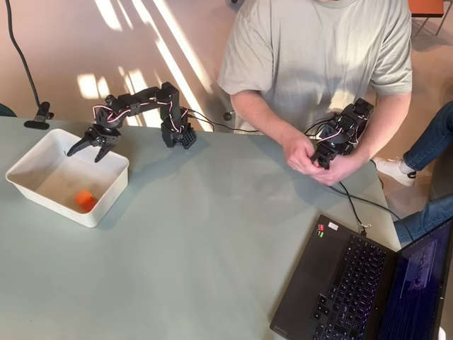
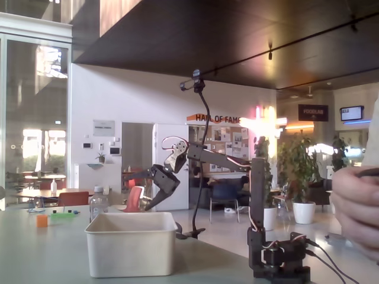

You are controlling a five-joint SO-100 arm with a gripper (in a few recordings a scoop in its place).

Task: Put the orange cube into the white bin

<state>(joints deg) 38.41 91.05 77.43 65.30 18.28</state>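
Note:
The orange cube [image 1: 85, 200] lies on the floor of the white bin [image 1: 42, 150], near its front wall in the overhead view. My gripper [image 1: 85, 154] hangs open over the bin's far rim, holding nothing, with the cube well clear of its fingers. From the side, in the fixed view, the gripper [image 2: 135, 190] is spread wide a little above the bin [image 2: 131, 244], whose wall hides the cube.
A person sits behind the table's far edge. An open laptop [image 1: 354, 283] fills the front right corner. The arm's base [image 1: 177, 134] stands at the far edge, right of the bin. A small orange block [image 2: 41, 220] and a green thing lie far left in the fixed view.

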